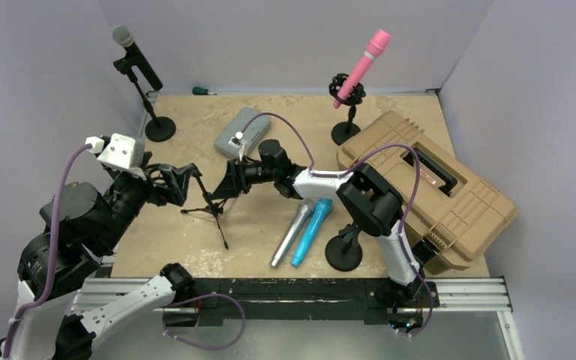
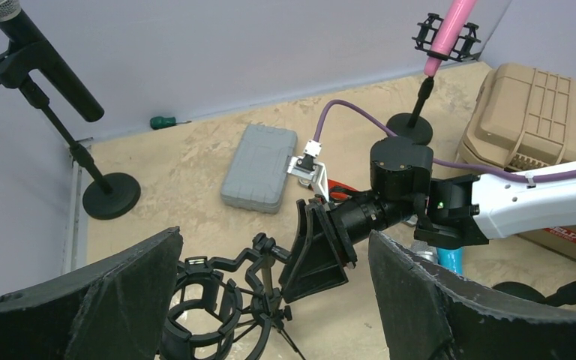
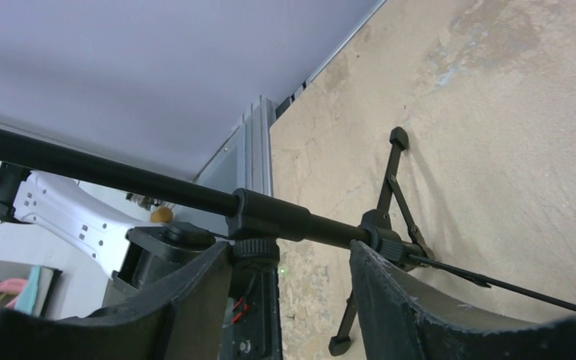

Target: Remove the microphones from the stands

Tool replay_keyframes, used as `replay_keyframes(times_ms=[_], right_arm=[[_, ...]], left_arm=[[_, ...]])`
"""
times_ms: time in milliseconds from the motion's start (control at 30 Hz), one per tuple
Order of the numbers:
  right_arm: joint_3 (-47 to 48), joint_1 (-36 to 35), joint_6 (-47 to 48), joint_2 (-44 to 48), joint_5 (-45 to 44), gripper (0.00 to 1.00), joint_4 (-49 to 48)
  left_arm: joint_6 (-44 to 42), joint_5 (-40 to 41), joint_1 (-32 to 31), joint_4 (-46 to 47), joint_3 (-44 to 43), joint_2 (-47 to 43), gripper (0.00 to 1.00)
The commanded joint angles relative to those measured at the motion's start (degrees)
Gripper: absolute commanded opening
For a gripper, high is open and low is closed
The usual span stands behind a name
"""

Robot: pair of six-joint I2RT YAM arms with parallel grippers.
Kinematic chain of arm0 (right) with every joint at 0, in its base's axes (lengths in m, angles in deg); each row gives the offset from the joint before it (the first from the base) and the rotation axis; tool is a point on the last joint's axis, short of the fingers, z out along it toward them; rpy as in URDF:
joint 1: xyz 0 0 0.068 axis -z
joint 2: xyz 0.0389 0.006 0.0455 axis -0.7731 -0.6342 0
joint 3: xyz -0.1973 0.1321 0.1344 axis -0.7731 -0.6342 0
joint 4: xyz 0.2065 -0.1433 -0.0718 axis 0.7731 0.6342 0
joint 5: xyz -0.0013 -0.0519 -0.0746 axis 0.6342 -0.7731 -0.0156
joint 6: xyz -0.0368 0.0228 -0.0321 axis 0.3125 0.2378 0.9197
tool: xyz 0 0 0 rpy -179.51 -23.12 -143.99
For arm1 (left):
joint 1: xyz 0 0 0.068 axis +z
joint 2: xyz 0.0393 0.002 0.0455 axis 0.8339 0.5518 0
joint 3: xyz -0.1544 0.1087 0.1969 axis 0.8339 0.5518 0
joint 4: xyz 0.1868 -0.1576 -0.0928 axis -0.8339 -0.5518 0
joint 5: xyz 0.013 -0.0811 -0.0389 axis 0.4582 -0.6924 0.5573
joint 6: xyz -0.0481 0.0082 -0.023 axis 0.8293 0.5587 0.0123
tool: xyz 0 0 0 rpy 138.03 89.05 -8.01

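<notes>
Left gripper (image 2: 274,289): jaws spread, unloaded, shock mount (image 2: 195,300) between.
Right gripper (image 3: 292,259): jaws half-parted astride tripod shaft (image 3: 120,176); clamping undeterminable.
Technique: brace shaft squarely before extraction.

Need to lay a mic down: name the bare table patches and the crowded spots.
Free: back centre between grey case and pink mic stand; front left between tripod stand and table edge. Crowded: centre-right, around silver mic, blue mic and toolbox.

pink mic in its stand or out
In. The pink microphone sits tilted through the black clip atop its round-base stand.
</notes>
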Motion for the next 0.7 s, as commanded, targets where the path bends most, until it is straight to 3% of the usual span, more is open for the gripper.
replay_keyframes(times_ms=[0,300,567,667], right_arm=[[2.2,0.0,0.3,0.7,1.2,0.54,-2.5],[1.8,0.0,0.9,0.7,1.4,0.39,-3.9],[0.1,0.0,6.3,1.9,-2.4,0.01,-0.9],[-0.7,0.0,10.4,3.0,-6.5,0.0,2.3]], left_arm=[[-0.5,-0.5,0.2,1.5,-0.4,1.0,0.92],[-0.4,-1.2,0.2,1.9,-0.5,1.6,0.92],[0.2,-1.3,0.2,1.5,-0.4,1.5,0.92],[0.4,-1.5,0.3,1.5,-0.3,1.5,0.92]])
